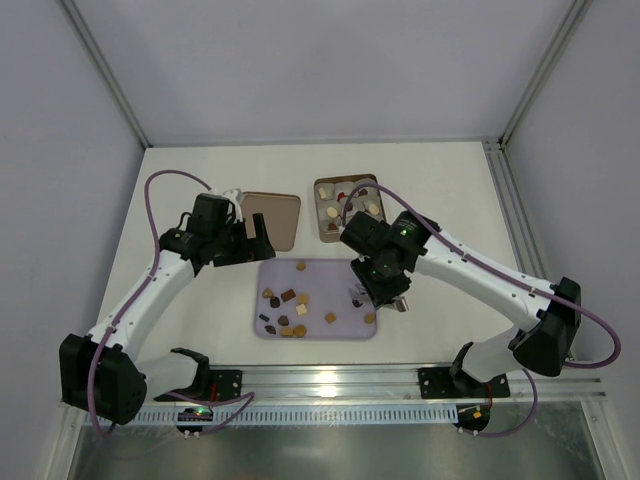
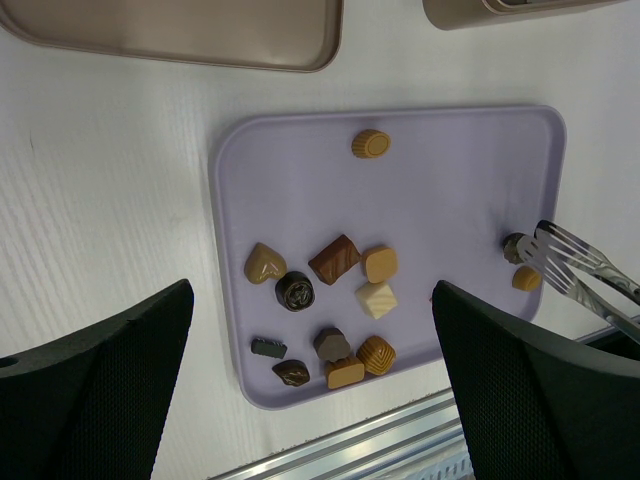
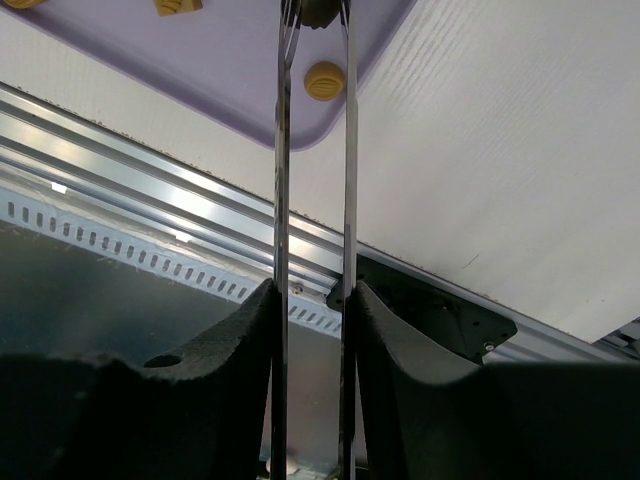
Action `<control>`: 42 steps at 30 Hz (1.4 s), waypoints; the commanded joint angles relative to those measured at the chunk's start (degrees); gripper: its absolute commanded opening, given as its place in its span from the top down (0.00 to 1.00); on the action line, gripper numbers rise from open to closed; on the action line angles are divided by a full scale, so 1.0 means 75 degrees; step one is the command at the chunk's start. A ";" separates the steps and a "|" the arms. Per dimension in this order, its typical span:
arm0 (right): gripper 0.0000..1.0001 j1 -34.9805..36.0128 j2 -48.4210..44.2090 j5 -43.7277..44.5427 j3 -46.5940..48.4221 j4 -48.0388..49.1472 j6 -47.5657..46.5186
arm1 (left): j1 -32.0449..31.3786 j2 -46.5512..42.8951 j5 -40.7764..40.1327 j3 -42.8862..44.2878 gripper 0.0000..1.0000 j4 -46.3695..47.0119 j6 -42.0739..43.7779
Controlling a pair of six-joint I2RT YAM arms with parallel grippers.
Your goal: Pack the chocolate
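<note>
**Q:** What does the chocolate look like, and where is it?

**A:** The chocolate (image 2: 335,258) is bite-size pieces in dark brown, caramel and cream: a heart, squares, ribbed rounds. Most cluster in the near-left part of a lavender tray (image 2: 450,170). One ribbed caramel round sits alone by the tray's far edge.

**Q:** What is hard to see?

**A:** In the right wrist view, the piece between the metal tongs (image 2: 580,268) is cut off. The right arm covers part of the tin (image 1: 318,212) beyond the tray.

**Q:** And the containers and claws?

**A:** The tin holds more pieces in pale cups. Its brown lid (image 1: 272,218) lies beside it on the white counter (image 1: 200,180). The right claw (image 3: 312,292) clamps the tongs, whose open tips straddle a dark piece (image 2: 514,247) at the tray's right edge. The left claw (image 2: 310,295) hangs just outside the tray's far-left corner, fingers spread wide, holding nothing.
</note>
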 commanded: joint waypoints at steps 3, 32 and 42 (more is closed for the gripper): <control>0.60 -0.0017 0.0019 0.0097 0.0245 -0.0449 -0.0053 | -0.0014 -0.0182 0.0064 0.0014 0.00 0.0098 -0.0011; 0.56 -0.0028 0.0089 0.0133 -0.0364 -0.0168 -0.0100 | -0.0014 -0.0147 0.0064 0.0002 0.00 0.0109 0.0000; 0.57 -0.0075 0.0218 0.0086 -0.0423 0.0172 -0.0170 | -0.0014 -0.0147 0.0053 -0.0009 0.00 0.0098 0.0000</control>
